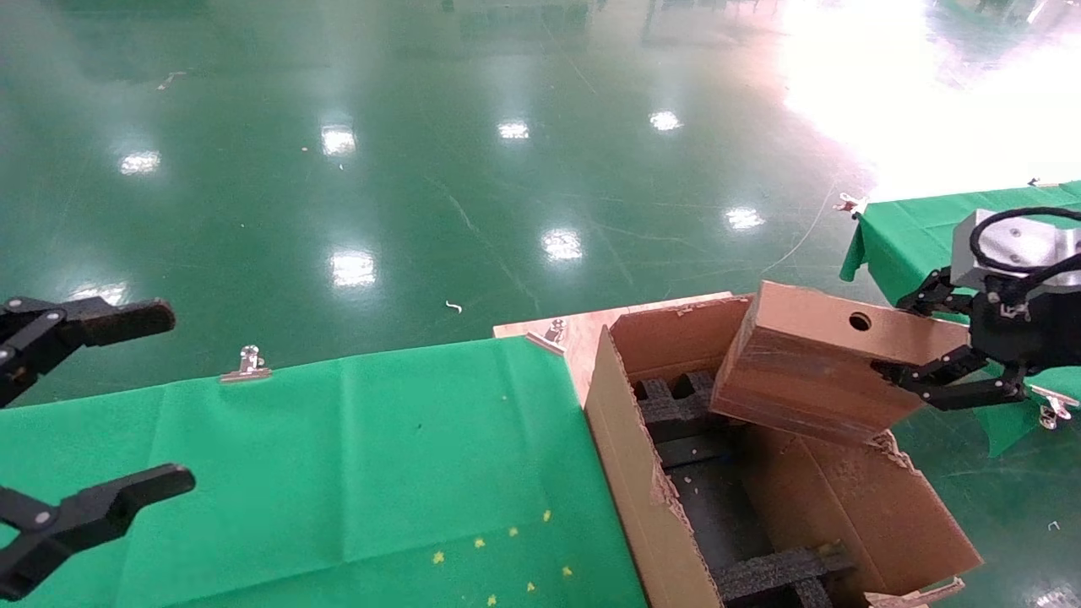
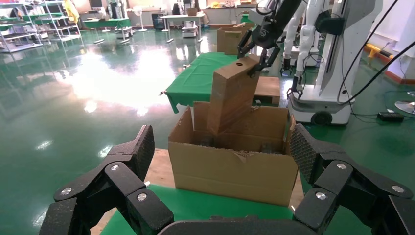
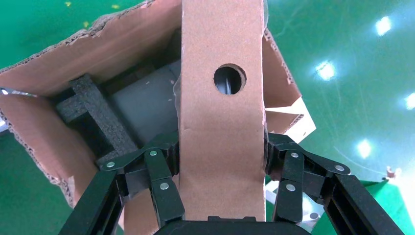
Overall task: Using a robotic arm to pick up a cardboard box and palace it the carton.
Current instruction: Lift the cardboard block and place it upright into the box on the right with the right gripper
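Note:
The small brown cardboard box (image 1: 802, 371) with one round hole in its narrow face hangs tilted over the far end of the carton (image 1: 621, 447). My right gripper (image 1: 899, 338) is shut on the box's sides near the holed end. In the right wrist view the box (image 3: 220, 49) stands between the right gripper (image 3: 222, 147) fingers, with the carton (image 3: 44, 132) and its black foam inserts (image 3: 93, 112) below. From the left wrist view the box (image 2: 232, 93) dips its lower end into the carton (image 2: 235, 169). My left gripper (image 1: 160, 401) stays open and empty at the left edge.
A green cloth table (image 1: 338, 456) with metal clips (image 1: 247, 363) lies left of the carton, which sits on a wooden board (image 1: 574, 333). A second green table (image 1: 904, 236) stands behind the right arm. Glossy green floor lies beyond. Other robot stands (image 2: 333, 49) are far off.

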You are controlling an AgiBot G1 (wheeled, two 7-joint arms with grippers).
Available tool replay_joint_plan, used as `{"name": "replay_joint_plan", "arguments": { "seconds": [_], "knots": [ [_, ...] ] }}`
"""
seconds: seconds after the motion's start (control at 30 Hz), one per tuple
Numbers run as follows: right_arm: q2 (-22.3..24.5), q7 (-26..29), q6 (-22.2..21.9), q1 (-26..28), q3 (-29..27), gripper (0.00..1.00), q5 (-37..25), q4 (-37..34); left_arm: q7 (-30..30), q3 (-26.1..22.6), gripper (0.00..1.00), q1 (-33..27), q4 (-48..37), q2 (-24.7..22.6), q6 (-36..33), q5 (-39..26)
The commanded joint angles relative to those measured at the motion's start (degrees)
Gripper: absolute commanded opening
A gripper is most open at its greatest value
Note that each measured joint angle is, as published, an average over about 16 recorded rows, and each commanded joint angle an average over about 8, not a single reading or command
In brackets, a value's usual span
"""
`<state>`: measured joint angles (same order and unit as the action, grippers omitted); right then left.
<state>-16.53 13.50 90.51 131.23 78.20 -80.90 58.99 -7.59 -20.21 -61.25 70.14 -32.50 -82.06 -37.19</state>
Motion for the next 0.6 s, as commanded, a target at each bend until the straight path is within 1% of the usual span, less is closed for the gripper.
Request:
{"name": "replay_joint_plan", "arguments": {
  "seconds": [0.03, 0.2, 0.27, 0.33, 0.43, 0.6],
  "knots": [
    [1.0, 0.5, -0.1, 0.2, 0.7, 0.00, 0.0, 0.8, 0.0, 0.0, 1.00, 0.0, 0.0, 0.0, 0.0, 0.0],
    [0.5, 0.6, -0.4, -0.2, 0.5, 0.00, 0.2, 0.4, 0.0, 0.0, 1.00, 0.0, 0.0, 0.0, 0.0, 0.0],
    [0.5, 1.9, -1.3, -0.9, 0.6, 0.00, 0.7, 0.1, 0.0, 0.0, 1.00, 0.0, 0.0, 0.0, 0.0, 0.0],
    [0.9, 4.4, -3.2, -1.9, 0.9, 0.00, 1.2, 0.1, 0.0, 0.0, 1.00, 0.0, 0.0, 0.0, 0.0, 0.0],
    [2.1, 11.0, -7.6, -4.1, 1.7, 0.00, 1.8, 1.0, 0.0, 0.0, 1.00, 0.0, 0.0, 0.0, 0.0, 0.0],
    [5.4, 26.4, -16.2, -7.7, 3.3, 0.00, 0.6, 5.5, 0.0, 0.0, 1.00, 0.0, 0.0, 0.0, 0.0, 0.0]
  ]
}}
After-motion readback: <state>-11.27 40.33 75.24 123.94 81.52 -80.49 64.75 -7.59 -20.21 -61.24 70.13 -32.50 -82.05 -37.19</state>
